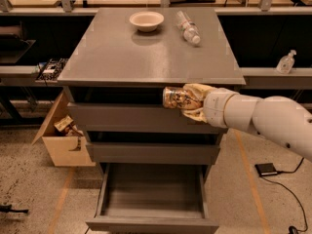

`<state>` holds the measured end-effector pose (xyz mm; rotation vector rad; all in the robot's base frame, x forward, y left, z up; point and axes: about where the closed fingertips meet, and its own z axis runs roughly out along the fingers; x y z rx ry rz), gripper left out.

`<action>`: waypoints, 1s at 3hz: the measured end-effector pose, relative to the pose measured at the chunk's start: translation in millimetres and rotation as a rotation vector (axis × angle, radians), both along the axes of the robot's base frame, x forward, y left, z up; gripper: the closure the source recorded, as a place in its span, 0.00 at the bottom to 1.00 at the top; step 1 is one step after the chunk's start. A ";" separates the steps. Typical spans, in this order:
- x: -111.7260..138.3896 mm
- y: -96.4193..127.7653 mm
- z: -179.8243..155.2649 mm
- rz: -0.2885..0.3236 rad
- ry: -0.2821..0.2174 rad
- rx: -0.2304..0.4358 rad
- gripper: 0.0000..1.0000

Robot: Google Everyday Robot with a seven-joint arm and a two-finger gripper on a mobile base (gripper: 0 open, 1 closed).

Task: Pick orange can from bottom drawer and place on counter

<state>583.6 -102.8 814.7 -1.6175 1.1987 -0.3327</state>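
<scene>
The orange can [175, 98] is a shiny gold-orange can with dark print, held lying sideways in my gripper [187, 101]. The gripper's pale fingers [197, 90] are closed around the can's right part. Can and gripper hang in front of the top drawer, just below the front edge of the counter [146, 57]. The white arm [263, 121] reaches in from the right. The bottom drawer [152, 194] is pulled out and its inside shows nothing in it.
On the counter stand a white bowl [146, 20] at the back and a clear plastic bottle [187, 27] lying to its right. An open cardboard box [62, 138] sits on the floor at the left. A spray bottle [286, 62] stands on the right shelf.
</scene>
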 end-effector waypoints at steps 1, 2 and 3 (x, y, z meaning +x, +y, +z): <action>9.0 2.1 11.3 -0.009 0.001 -0.008 1.00; 23.7 4.0 42.3 -0.031 0.005 -0.018 1.00; 35.4 14.3 80.9 -0.029 -0.002 -0.032 1.00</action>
